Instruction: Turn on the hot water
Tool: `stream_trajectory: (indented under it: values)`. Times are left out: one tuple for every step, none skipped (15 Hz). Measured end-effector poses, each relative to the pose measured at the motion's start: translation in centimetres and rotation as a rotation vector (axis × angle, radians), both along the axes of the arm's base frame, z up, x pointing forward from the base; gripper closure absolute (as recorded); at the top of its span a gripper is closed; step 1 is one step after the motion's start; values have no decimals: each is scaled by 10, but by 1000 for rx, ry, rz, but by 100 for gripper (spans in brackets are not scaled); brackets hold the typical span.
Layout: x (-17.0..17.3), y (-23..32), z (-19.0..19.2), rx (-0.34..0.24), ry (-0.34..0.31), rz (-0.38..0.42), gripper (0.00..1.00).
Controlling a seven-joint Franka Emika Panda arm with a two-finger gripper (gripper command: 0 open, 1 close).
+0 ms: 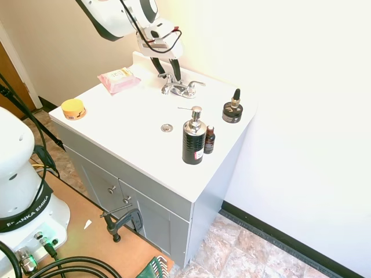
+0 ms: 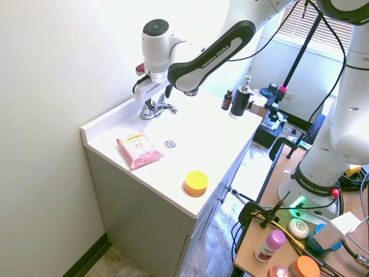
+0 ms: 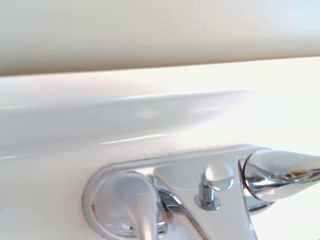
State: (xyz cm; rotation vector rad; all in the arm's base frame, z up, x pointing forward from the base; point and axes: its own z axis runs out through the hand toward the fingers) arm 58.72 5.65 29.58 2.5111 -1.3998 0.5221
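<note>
The low chrome faucet (image 1: 181, 88) stands at the back of the white vanity top (image 1: 133, 110). Its left lever, the hot water handle (image 1: 166, 81) (image 2: 149, 110) (image 3: 125, 207), sits beside the short spout. The matching right lever (image 1: 196, 85) (image 3: 280, 172) points away to the right. My gripper (image 1: 168, 73) (image 2: 158, 99) hangs open directly over the left lever, one dark finger on each side of it. Whether a finger touches the lever cannot be told. In the wrist view the faucet base fills the lower half, with the lift-rod knob (image 3: 215, 179) between the two handles.
A pink wipes pack (image 1: 119, 80) (image 2: 138, 150) lies left of the faucet, with a yellow tin (image 1: 73, 108) at the front corner. A black pump bottle (image 1: 193, 139), small brown bottle (image 1: 209, 140) and dark jar (image 1: 232, 110) stand at the right. The drain (image 1: 167, 127) is mid-counter. The backsplash rises close behind the faucet.
</note>
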Motion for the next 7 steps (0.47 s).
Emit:
stream_trajectory:
  values:
    - [-2, 1, 0, 6, 1, -6, 0]
    - [-6, 2, 0, 28, 13, -12, 0]
    - [-13, 5, 1, 67, 33, -6, 0]
    - [-22, 7, 6, 103, 48, 7, 0]
    - [-31, 7, 13, 125, 60, 7, 0]
    - [-43, 3, 20, 132, 69, -3, 0]
    - [-55, -2, 27, 134, 76, -17, 0]
